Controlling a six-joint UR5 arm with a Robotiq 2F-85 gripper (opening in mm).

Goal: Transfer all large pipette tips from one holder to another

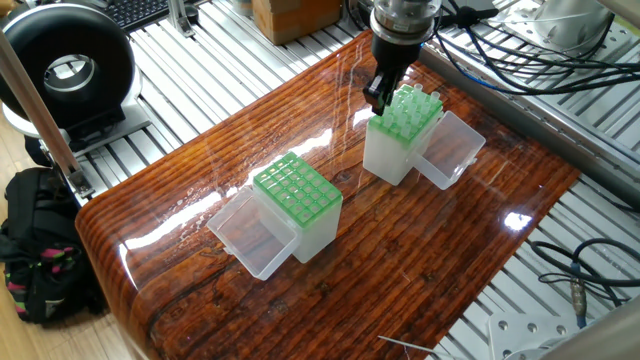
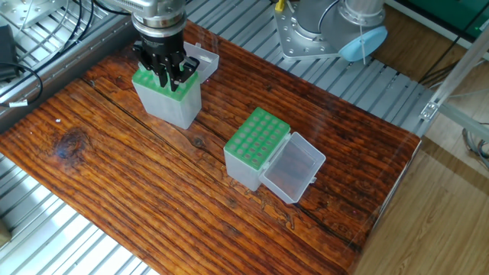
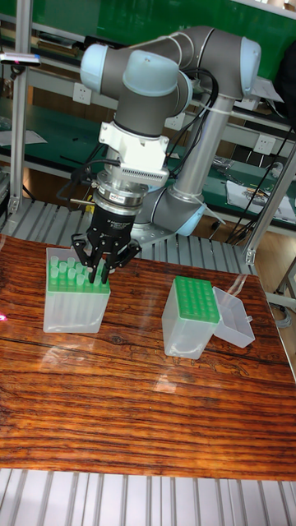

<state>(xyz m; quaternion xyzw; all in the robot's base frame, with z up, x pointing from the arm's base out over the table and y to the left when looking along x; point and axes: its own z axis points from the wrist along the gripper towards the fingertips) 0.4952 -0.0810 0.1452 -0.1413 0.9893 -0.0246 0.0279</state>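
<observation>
The large pipette tips (image 1: 414, 104) (image 3: 61, 269) stand upright in the green grid of a clear holder (image 1: 392, 155) (image 2: 170, 107) (image 3: 74, 306) at the far side of the wooden table. My gripper (image 1: 380, 97) (image 2: 170, 76) (image 3: 103, 276) points straight down over this holder's near corner, with its fingertips down among the tips and close together. Whether they grip a tip is hidden. A second holder (image 1: 300, 200) (image 2: 256, 145) (image 3: 191, 316) with a green grid and no tips showing stands apart, mid-table.
Both holders have clear lids hinged open beside them (image 1: 455, 150) (image 2: 294, 172) (image 1: 243, 235). Cables (image 1: 560, 60) and aluminium rails surround the table. A black round device (image 1: 65, 70) and a bag (image 1: 35, 250) sit beyond the table's left edge.
</observation>
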